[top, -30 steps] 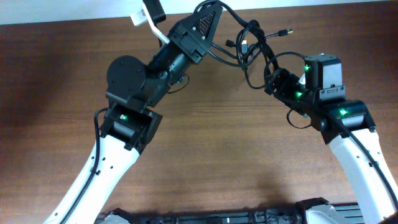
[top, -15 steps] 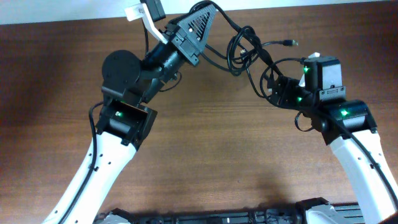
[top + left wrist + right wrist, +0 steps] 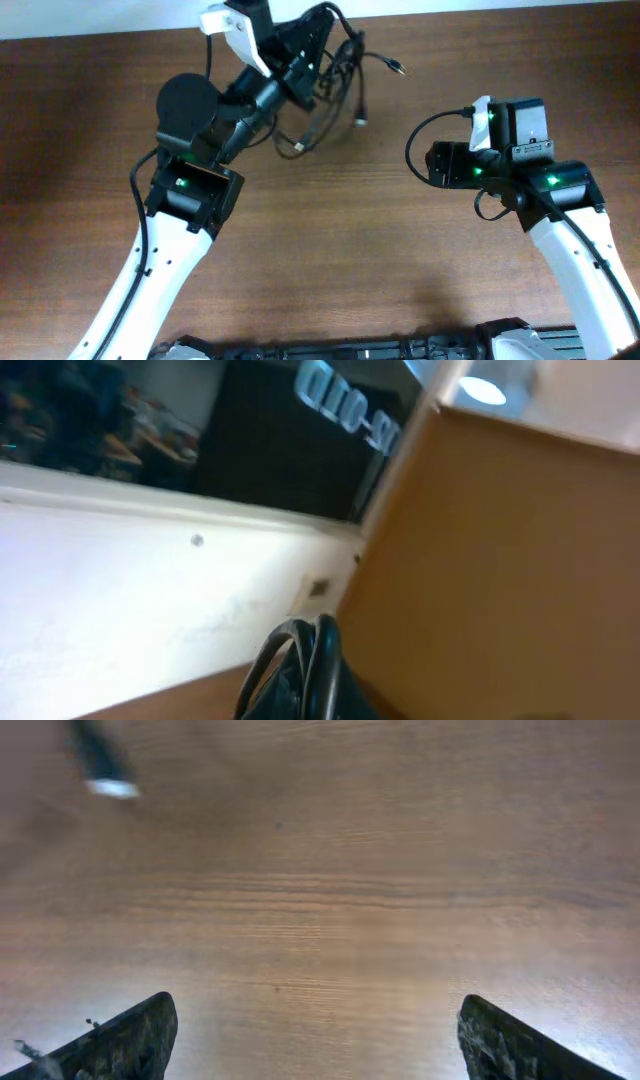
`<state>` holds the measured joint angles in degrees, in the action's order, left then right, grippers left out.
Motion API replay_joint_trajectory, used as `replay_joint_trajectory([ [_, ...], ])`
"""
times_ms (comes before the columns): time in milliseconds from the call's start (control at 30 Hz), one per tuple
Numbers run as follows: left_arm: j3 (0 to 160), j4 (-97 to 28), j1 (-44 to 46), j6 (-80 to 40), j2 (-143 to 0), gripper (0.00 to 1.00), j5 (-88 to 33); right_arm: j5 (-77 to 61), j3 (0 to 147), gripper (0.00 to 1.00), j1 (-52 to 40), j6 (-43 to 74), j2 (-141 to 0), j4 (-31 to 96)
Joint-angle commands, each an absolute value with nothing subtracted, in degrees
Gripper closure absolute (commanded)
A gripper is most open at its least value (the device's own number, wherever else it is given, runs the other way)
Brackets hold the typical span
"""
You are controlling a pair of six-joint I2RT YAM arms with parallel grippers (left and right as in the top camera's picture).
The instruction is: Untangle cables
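Observation:
The cables (image 3: 338,70) are a bunch of thin black cords hanging from my left gripper (image 3: 318,42), which is shut on them high over the table's far edge. Loose ends with small plugs dangle at the right (image 3: 397,68) and below (image 3: 358,122). In the left wrist view only black cable loops (image 3: 310,665) show at the bottom edge, against a wall. My right gripper (image 3: 430,163) is apart from the cables, low over the wood. Its fingertips (image 3: 130,1040) stand wide open with bare table between them. A blurred plug end (image 3: 105,765) shows at that view's top left.
The brown wooden table (image 3: 330,250) ends at a white wall (image 3: 100,15) along the far side. A white tag (image 3: 225,22) sticks out from the left arm. The right arm's own black wire (image 3: 415,140) loops beside its wrist.
My left arm has swung the cable bunch to the left, away from the right gripper. The right gripper, earlier in among the cords, now has nothing around it and points left.

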<state>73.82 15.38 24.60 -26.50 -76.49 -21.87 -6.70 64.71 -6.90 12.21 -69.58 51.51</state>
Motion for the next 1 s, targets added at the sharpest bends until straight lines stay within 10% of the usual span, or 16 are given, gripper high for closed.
replay_joint_trajectory([
  [0, 75.5, 14.7, 24.4, -18.7, -74.9, 1.00, -36.8, -14.2, 64.8, 0.12, -6.7, 6.6, -67.7, 50.1],
  [567, 75.5, 13.0, 23.6, -13.1, -74.9, 1.00, -65.5, -18.1, 64.8, 0.21, -6.7, 5.7, -48.3, 45.6],
  [967, 75.5, 13.4, 23.6, -13.1, -74.9, 1.00, -66.7, -41.4, 64.8, 0.23, -6.7, -15.2, -48.3, 47.5],
])
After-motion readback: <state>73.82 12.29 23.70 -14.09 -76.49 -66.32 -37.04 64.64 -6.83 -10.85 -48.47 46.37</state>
